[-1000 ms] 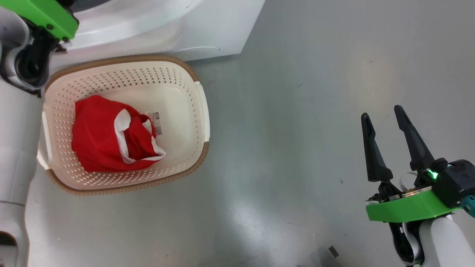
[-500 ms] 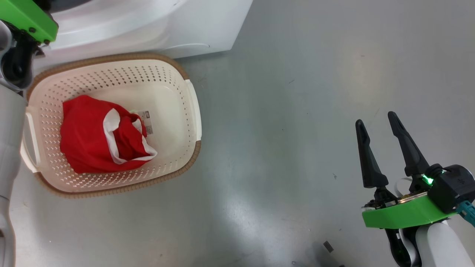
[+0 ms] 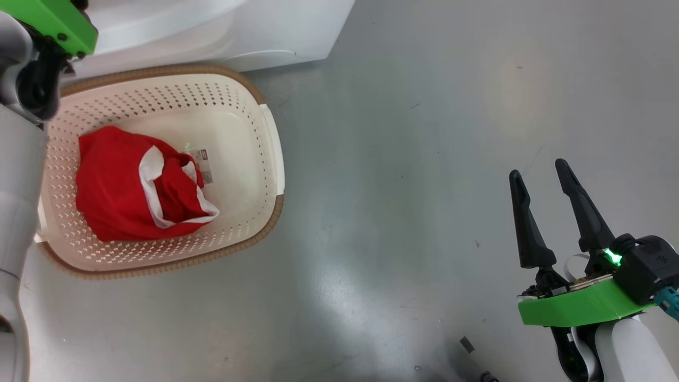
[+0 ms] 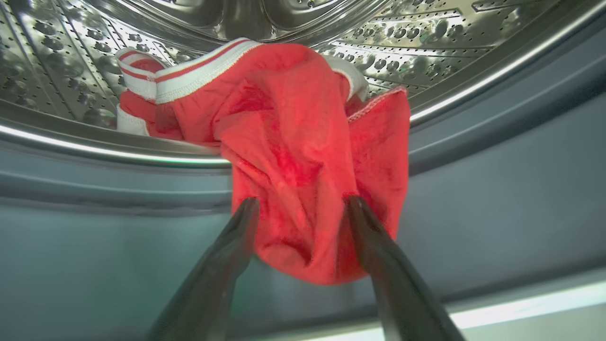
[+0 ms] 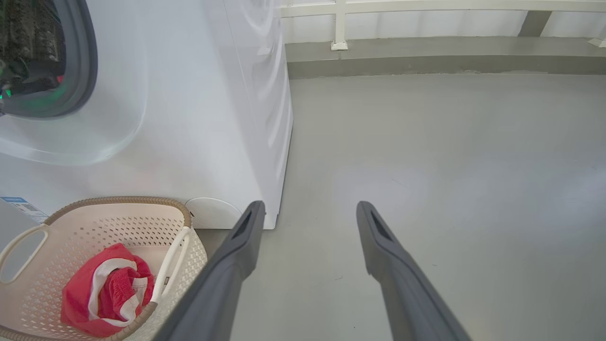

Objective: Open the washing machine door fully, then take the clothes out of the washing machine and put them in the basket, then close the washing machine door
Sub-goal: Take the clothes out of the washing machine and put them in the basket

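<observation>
Reaches into the washing machine (image 5: pixel 199 118) with the left gripper (image 4: pixel 301 203). Has its two dark fingers (image 4: pixel 227 265) spread apart, one on each side of a fold of red clothes (image 4: pixel 293 118) with white and red striped trim. Hard to tell about any squeeze on the cloth. Finds that red cloth hanging out of the shiny steel drum (image 4: pixel 426 42), over its edge and down across the grey rubber ring (image 4: pixel 497 156). Holds the right gripper (image 3: pixel 537 168) wide open with nothing in it, well away from the machine, above the grey floor (image 3: pixel 424 132). Has the basket (image 3: pixel 249 159) on the floor right in front of the white washer, close to its bottom edge. Already has one more red and white piece (image 3: pixel 111 185) bunched up in the left half of the basket, partly over a small barcode sticker (image 3: pixel 202 165) on the bottom. Has the pale left arm (image 3: pixel 18 185) along the left side of the head view, next to the basket.
</observation>
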